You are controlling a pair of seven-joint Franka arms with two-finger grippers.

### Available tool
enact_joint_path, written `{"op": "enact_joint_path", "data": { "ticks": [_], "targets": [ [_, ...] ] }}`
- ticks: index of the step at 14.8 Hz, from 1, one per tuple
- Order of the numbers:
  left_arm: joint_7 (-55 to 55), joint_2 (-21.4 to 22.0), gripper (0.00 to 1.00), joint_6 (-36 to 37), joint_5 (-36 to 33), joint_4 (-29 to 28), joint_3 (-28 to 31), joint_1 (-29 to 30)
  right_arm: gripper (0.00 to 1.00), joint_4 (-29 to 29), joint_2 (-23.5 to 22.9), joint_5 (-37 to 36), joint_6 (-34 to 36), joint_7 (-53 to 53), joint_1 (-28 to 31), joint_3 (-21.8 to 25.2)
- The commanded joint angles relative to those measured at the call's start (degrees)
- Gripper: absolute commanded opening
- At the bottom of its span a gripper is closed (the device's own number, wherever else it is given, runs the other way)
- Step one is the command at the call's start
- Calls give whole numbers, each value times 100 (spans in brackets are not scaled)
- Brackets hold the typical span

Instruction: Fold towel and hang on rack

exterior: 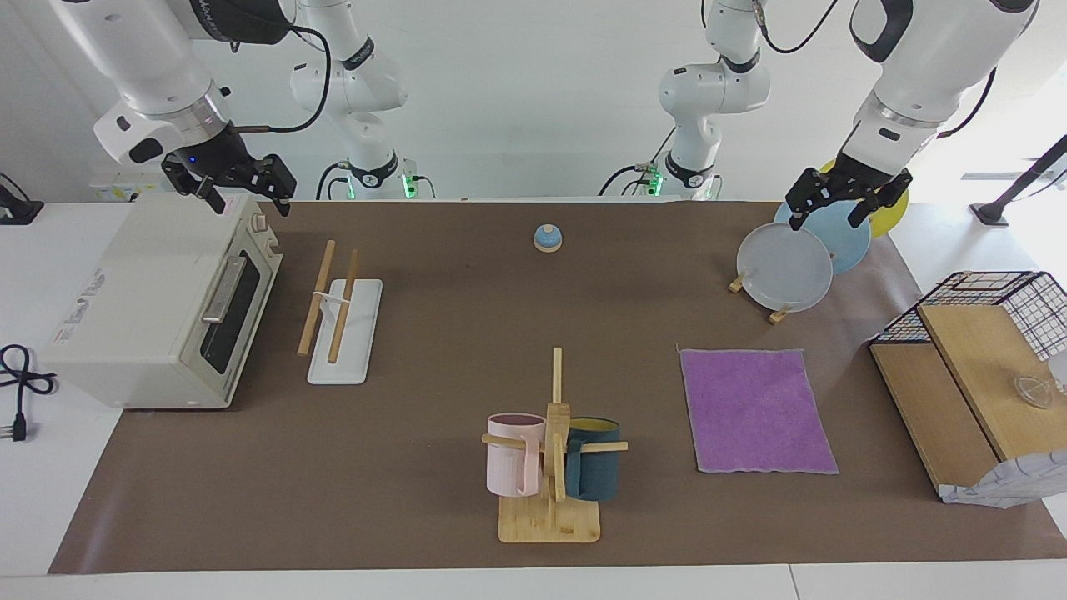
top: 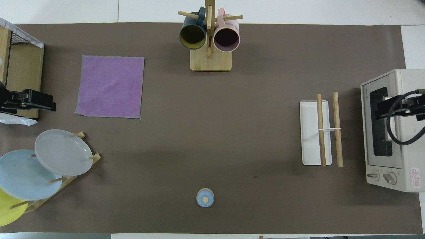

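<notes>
Toward the left arm's end of the desk (exterior: pixel 400 517), the towel (exterior: pixel 757 410), a thin square cloth with its purple face up, lies flat and unfolded on the brown covering. No fold has been made and nothing touches it. It sits farther from the robots than the wooden plate stand with grey, blue and yellow plates (exterior: pixel 785 268), and beside the wooden box with a black wire basket (exterior: pixel 971 375).

The left tool (exterior: pixel 839 202) hangs in the air just beyond the plate stand, fingers spread and holding nothing. The towel lies toward the middle of the desk from it, so the reach runs mainly along the desk. Being square, the cloth has no long axis; its edges run roughly along and across the desk.

The right tool (exterior: pixel 236 185) hovers over the white toaster oven (exterior: pixel 158 308) at the right arm's end, fingers likewise apart and empty. It is well apart from the towel; the left arm is judged the nearer for a first grasp.

The rack (exterior: pixel 342 317), two parallel light wooden rods on a white frame over a flat white base, stands beside the oven, its rods running out from the robots. Towel and rack are well apart, with the bamboo mug stand carrying a pink and a dark teal mug (exterior: pixel 550 454) and a small blue bell (exterior: pixel 548 238) between them. Transfer across the desk will likely be required.
</notes>
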State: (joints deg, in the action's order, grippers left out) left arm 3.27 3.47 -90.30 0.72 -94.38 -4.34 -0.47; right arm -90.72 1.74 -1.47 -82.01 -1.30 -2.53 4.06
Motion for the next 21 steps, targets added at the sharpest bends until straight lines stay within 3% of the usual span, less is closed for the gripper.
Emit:
{"op": "enact_joint_path", "data": {
  "ticks": [1, 11, 14, 17, 21],
  "targets": [
    [-63, 22, 100, 74, 51, 25, -6, 47, 100, -60, 72, 24, 36, 104, 86, -45],
    [69, 206, 100, 153, 7, -203, 3, 3, 100, -60, 72, 24, 36, 104, 86, -37],
    [429, 364, 100, -21, 86, -659, -6, 38, 100, -60, 72, 24, 36, 104, 86, -45],
    [385, 348, 100, -794, 174, -1310, 56, 64, 100, -60, 72, 24, 36, 104, 86, -45],
    [350, 173, 100, -2462, 174, -2513, 56, 222, 100, -60, 72, 24, 36, 104, 86, -45]
  ]
}}
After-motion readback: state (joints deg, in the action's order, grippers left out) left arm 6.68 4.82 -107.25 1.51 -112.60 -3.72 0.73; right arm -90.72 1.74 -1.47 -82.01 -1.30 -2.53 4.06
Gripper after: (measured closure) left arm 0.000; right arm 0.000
